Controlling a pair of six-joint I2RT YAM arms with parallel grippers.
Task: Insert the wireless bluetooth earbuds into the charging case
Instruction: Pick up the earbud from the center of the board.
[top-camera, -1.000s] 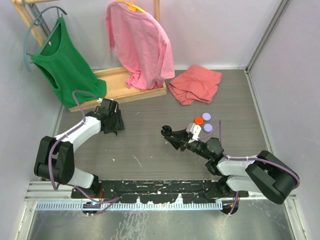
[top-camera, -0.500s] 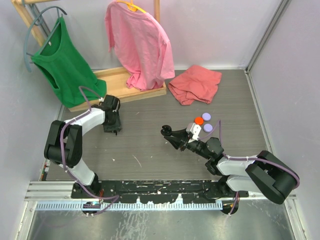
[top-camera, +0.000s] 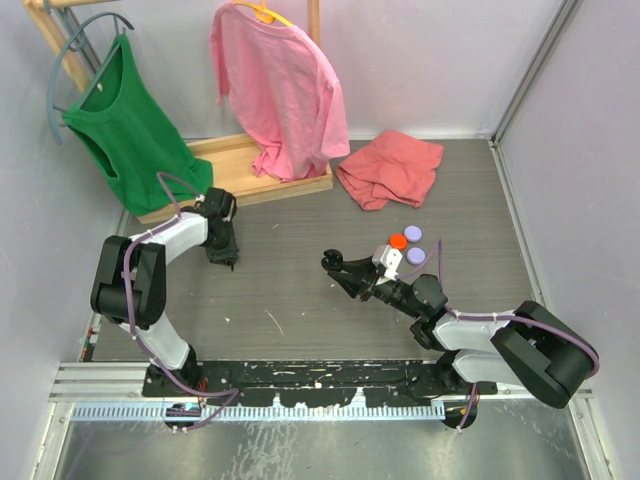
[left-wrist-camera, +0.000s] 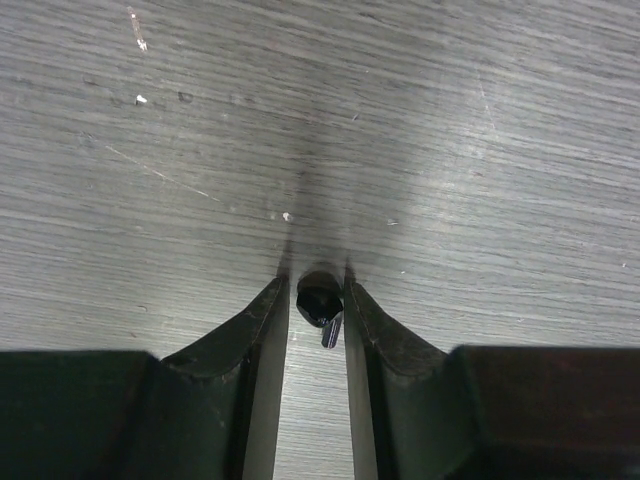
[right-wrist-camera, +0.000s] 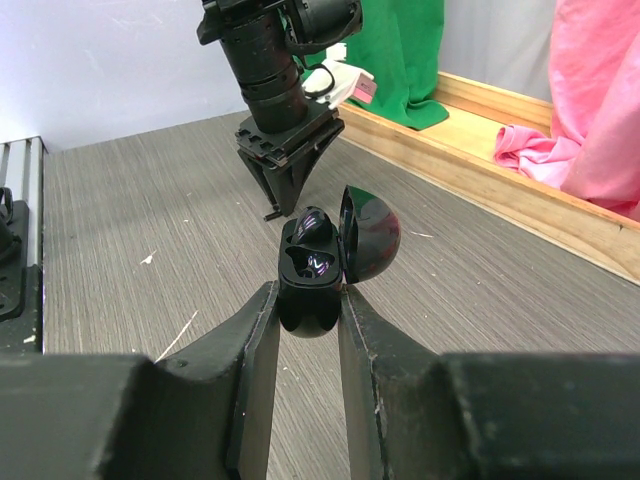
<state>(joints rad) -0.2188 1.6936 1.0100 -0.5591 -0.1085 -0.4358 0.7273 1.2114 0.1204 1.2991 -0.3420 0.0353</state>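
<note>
A tiny black earbud (left-wrist-camera: 318, 300) with a short stem lies on the grey table. My left gripper (left-wrist-camera: 317, 295) points straight down on it at the left-centre of the top view (top-camera: 226, 258), its fingers close against either side of the bud. My right gripper (right-wrist-camera: 308, 300) is shut on the glossy black charging case (right-wrist-camera: 312, 275), held above the table's middle (top-camera: 340, 268). The case lid (right-wrist-camera: 368, 235) stands open to the right. One dark bud (right-wrist-camera: 312, 225) sits in the far well. The left gripper (right-wrist-camera: 285, 195) shows just beyond the case in the right wrist view.
An orange disc (top-camera: 398, 241) and two lavender discs (top-camera: 414, 234) lie right of the case. A crumpled red cloth (top-camera: 390, 168) lies at the back. A wooden rack base (top-camera: 235, 160) carries a pink shirt (top-camera: 280, 90) and a green top (top-camera: 130, 130).
The left arm folded in and its gripper settled over the black earbud, the jaws narrowing around it. The right gripper and the case have not moved.
</note>
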